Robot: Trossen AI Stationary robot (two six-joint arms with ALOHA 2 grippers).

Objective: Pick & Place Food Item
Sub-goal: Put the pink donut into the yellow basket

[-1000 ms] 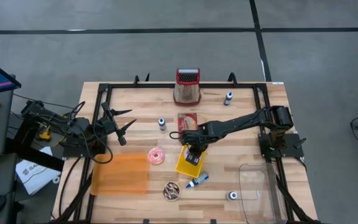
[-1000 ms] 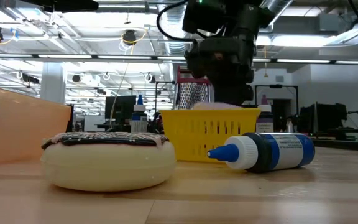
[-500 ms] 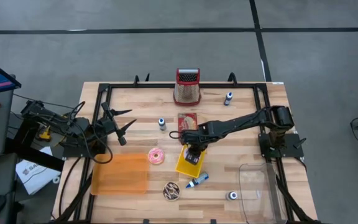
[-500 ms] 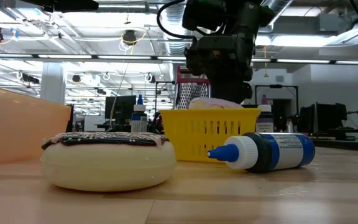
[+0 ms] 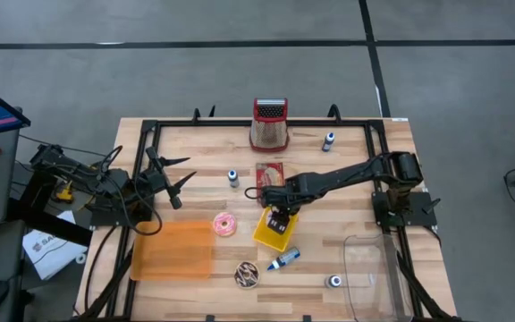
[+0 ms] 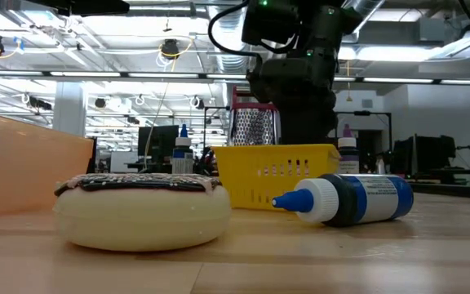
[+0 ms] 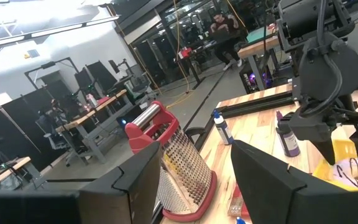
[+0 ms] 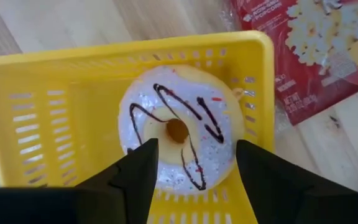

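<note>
A white-iced donut (image 8: 182, 134) with dark chocolate drizzle is seen lying flat, hole upward, inside the yellow basket (image 5: 274, 231) at centre frame of the right wrist view. Being round, it shows no long axis; its drizzle lines run roughly from upper left to lower right in the right wrist view.

The right gripper (image 5: 278, 215) is held just above the basket, pointing steeply down. Its fingers (image 8: 135, 174) stand apart on either side of the donut, and no contact with it can be made out.

A red packet (image 8: 309, 43) printed with popcorn lies just beyond the basket's rim; its lettering is too blurred to be read. The blue bottle (image 6: 351, 198) lying on its side near the basket carries a label that cannot be made out either.

The left gripper (image 5: 175, 179) is parked at the left of the table, its fingers apart and nothing between them.
</note>
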